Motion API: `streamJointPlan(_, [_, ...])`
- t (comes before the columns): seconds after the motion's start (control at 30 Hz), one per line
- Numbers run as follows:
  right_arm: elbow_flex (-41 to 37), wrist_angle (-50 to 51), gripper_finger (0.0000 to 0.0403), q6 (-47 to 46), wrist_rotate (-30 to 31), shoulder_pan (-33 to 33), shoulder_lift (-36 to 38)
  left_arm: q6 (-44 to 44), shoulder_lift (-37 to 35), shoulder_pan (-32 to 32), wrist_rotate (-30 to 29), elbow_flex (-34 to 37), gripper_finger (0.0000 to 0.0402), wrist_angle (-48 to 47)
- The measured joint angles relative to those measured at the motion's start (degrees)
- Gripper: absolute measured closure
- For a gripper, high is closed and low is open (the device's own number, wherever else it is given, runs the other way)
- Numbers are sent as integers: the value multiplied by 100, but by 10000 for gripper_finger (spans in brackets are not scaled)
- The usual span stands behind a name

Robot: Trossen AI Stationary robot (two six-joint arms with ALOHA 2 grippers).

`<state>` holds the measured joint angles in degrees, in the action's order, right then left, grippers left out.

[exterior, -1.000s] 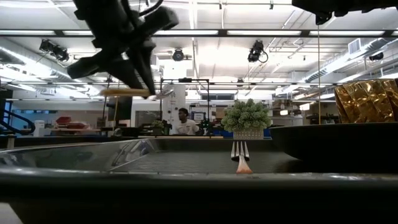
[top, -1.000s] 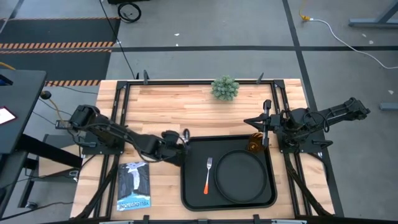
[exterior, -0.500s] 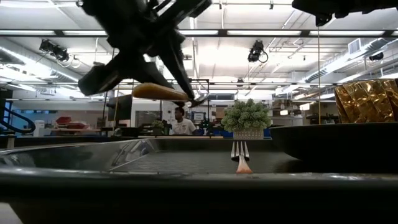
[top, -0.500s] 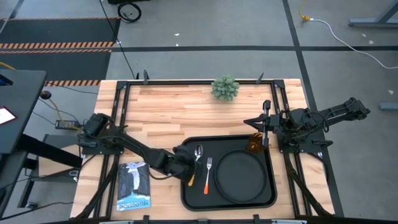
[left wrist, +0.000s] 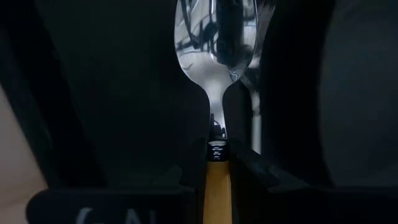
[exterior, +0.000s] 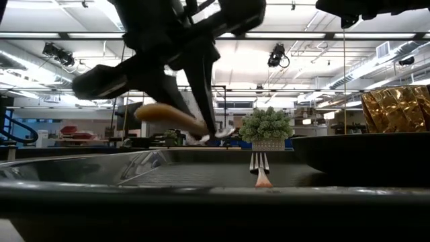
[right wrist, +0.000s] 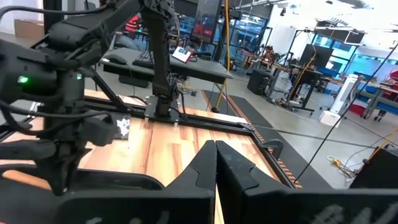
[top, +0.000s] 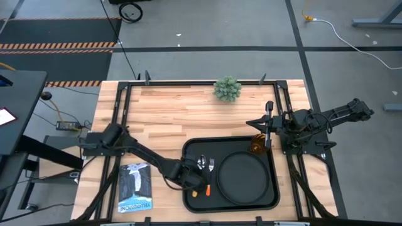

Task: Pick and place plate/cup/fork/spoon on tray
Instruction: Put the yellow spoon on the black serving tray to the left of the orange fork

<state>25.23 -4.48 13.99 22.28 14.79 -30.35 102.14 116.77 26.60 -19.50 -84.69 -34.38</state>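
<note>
My left gripper is over the left part of the black tray, shut on the spoon, which has a silver bowl and an orange handle. The fork lies flat on the tray just right of it. The round black plate lies on the tray's right half. The amber cup stands at the tray's far right corner. My right gripper is shut and empty, and waits above the table by the cup. My left gripper pinches the spoon's orange handle between its two fingers, at the end next to the metal neck. The fingers come from above, slanting. The spoon is tilted, bowl lower and toward the far edge, handle end free, over the tray floor.
A green spiky plant ball stands near the table's far edge. A booklet lies on the table left of the tray. A black frame runs around the table edges. People and benches show in the room beyond.
My left gripper has carried the spoon from the tray's far left corner toward the near edge and the right, over the tray beside the fork, and has come down. The spoon has tipped, bowl end down. The right arm has kept still.
</note>
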Motion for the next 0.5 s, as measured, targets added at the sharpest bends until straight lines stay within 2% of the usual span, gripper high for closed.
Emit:
streamJointPlan(0.23, [-1,7,396,7,0,0,-2,591,333,78,193,-126,340,-28])
streamJointPlan(0.5, [-2,22,396,9,0,2,0,892,343,56,142,-124,340,-82])
